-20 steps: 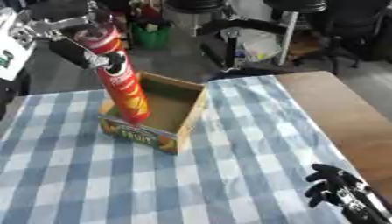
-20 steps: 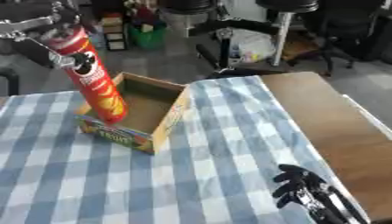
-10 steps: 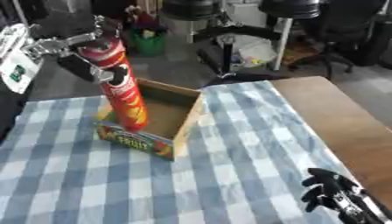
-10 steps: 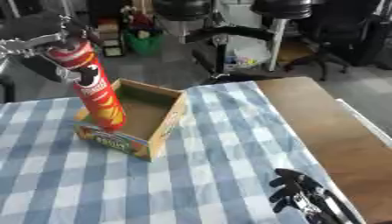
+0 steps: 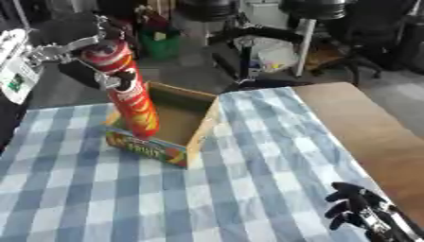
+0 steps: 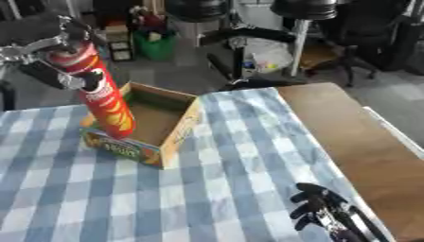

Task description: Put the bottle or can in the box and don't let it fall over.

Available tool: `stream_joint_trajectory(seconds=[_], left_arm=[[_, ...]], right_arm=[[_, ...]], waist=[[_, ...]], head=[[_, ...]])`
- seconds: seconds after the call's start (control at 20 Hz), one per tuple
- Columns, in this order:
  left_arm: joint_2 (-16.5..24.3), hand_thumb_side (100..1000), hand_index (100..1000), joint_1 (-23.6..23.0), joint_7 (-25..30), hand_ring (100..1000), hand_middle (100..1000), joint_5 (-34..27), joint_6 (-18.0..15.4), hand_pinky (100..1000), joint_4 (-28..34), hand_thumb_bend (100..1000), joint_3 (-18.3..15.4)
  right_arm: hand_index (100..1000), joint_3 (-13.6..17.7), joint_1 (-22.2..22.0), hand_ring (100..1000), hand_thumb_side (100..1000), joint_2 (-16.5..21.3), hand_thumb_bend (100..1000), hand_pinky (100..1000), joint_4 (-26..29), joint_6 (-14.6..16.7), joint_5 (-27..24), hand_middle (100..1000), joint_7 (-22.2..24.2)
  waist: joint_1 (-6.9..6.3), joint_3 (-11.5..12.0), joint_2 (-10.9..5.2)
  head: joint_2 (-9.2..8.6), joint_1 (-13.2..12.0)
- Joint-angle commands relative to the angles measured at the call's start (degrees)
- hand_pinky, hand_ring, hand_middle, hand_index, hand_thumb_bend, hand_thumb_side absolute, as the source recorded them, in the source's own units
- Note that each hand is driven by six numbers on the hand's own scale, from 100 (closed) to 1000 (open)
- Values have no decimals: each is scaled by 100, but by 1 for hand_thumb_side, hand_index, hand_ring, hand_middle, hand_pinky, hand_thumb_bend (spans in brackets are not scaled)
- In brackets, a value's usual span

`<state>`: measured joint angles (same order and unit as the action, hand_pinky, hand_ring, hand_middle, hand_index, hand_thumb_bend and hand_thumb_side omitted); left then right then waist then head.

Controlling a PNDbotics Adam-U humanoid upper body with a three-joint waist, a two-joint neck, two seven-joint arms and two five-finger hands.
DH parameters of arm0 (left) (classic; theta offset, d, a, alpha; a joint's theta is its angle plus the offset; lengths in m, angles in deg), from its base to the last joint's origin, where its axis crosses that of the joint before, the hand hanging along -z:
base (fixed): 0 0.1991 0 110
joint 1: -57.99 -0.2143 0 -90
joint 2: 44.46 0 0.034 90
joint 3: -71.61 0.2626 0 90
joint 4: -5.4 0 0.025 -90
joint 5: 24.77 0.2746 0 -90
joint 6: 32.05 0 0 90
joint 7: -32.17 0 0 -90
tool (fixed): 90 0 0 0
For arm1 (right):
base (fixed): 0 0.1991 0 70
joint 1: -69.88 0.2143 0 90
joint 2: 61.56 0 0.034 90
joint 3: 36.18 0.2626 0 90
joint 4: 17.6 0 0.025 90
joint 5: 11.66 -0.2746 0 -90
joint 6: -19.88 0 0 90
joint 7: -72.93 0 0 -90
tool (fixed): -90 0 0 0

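A tall red crisp can [image 5: 132, 97] is held slightly tilted with its lower end over the near rim of the open cardboard box [image 5: 181, 126] on the blue-checked tablecloth. My left hand [image 5: 92, 41] is curled round the can's top, reaching in from the upper left. My right hand [image 5: 357, 211] rests at the lower right near the table's edge, its dark fingers curled and holding nothing.
A bare brown wooden tabletop [image 5: 364, 127] runs along the right of the cloth. Beyond the table's far edge are office chairs [image 5: 248, 33], a green bin [image 5: 159, 42] and floor clutter.
The whole picture has shifted, so the camera moved. The can stays in my left hand with its base above the box's near rim. The right hand has not visibly moved.
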<state>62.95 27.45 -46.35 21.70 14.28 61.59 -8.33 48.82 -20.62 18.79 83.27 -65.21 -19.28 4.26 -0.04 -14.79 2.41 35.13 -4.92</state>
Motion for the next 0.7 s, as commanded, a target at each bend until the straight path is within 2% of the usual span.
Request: stream_joint_trajectory(seconds=[0.05, 0.4, 0.7], left_arm=[[209, 100, 727, 106, -99, 386, 477, 25, 18, 100, 74, 100, -30], [395, 100, 719, 204, -82, 370, 467, -364, 182, 100, 156, 100, -191], [271, 100, 720, 133, -167, 374, 466, -500, 202, 100, 3, 100, -187]], right_arm=[[831, 17, 69, 588, 646, 52, 100, 498, 69, 12, -39, 659, 21], [831, 32, 73, 588, 649, 58, 100, 499, 47, 3, -32, 660, 23], [831, 19, 103, 588, 650, 45, 100, 499, 58, 9, -48, 660, 37]], waist=[[7, -14, -39], [-10, -11, -45], [7, -59, -13]], head=[[9, 27], [97, 47], [1, 99]])
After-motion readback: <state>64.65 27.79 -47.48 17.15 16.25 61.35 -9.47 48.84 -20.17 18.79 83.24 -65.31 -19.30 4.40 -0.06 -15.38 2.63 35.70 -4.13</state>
